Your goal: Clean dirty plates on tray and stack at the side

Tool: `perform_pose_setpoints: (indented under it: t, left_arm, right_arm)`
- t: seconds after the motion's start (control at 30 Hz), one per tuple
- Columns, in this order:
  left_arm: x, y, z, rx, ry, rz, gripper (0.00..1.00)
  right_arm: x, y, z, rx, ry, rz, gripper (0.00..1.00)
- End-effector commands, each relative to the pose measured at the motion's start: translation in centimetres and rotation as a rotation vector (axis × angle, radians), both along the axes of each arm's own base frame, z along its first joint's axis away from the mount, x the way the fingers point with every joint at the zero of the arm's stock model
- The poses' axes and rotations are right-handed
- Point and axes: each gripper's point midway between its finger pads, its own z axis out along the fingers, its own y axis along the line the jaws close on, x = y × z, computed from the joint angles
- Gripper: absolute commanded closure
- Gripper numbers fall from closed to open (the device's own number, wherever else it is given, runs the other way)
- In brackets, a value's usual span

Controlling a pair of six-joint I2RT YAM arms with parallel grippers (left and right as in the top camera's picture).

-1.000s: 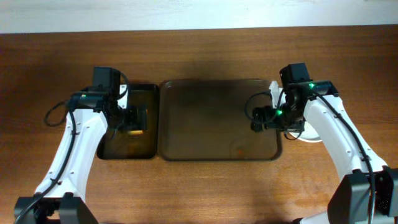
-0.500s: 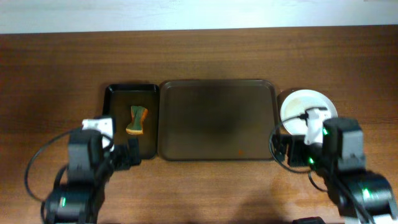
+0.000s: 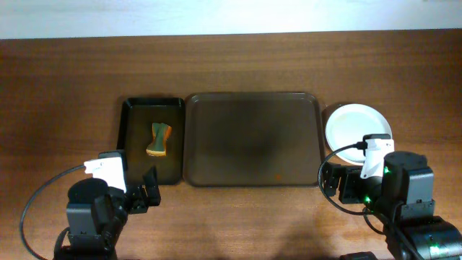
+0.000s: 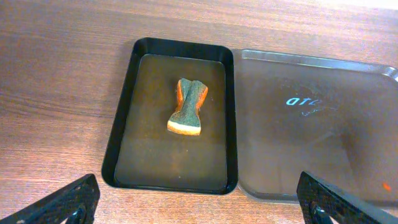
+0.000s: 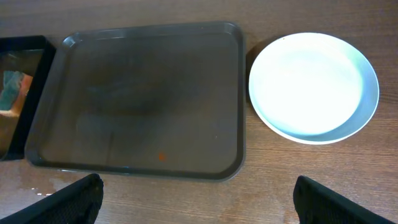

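Note:
The large brown tray lies mid-table with no plates on it, only a small orange speck near its front edge. A white plate sits on the table just right of the tray and looks clean in the right wrist view. A green and orange sponge lies in the small black tray to the left. My left gripper is open and empty, in front of the black tray. My right gripper is open and empty, in front of the plate.
The wooden table stretches behind the trays. The black tray butts against the brown tray's left edge. A damp patch shows on the wood near the brown tray's front left corner.
Both arms have pulled back from the trays toward the table's near edge. The left gripper left the black tray with the sponge lying in it; the right gripper left the plate.

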Motion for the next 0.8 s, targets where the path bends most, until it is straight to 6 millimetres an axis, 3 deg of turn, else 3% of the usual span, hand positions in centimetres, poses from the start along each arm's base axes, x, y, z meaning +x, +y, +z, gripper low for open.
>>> perform_pose_setpoints:
  t: [0.0, 0.17, 0.37, 0.57, 0.63, 0.7, 0.77]
  left_arm:
    - [-0.1, 0.0, -0.3, 0.01, 0.004, -0.008, 0.0]
    - [-0.1, 0.0, -0.2, 0.01, 0.003, -0.008, 0.0]
    - [-0.1, 0.0, -0.2, 0.01, 0.003, -0.008, 0.0]
    - [-0.1, 0.0, -0.2, 0.01, 0.003, -0.008, 0.0]
    - [-0.1, 0.0, -0.2, 0.01, 0.003, -0.008, 0.0]
    - [-0.1, 0.0, -0.3, 0.01, 0.004, -0.008, 0.0]
    - [-0.1, 0.0, -0.3, 0.01, 0.004, -0.008, 0.0]
  right_arm:
    - [-0.2, -1.2, 0.1, -0.083, -0.028, -0.016, 0.02]
    - [0.1, -1.2, 4.2, -0.045, -0.387, -0.034, 0.02]
    - [0.8, -1.0, 4.2, 0.014, -0.824, -0.042, 0.02]
    - [1.7, -1.4, 0.4, 0.02, -0.962, -0.078, 0.01]
    - [2.4, -1.3, -2.7, -0.022, -0.906, -0.063, 0.02]
    - [2.5, -1.3, -6.8, -0.058, -0.744, -0.043, 0.02]
    - [2.4, -1.1, -7.5, -0.053, -0.713, -0.033, 0.02]
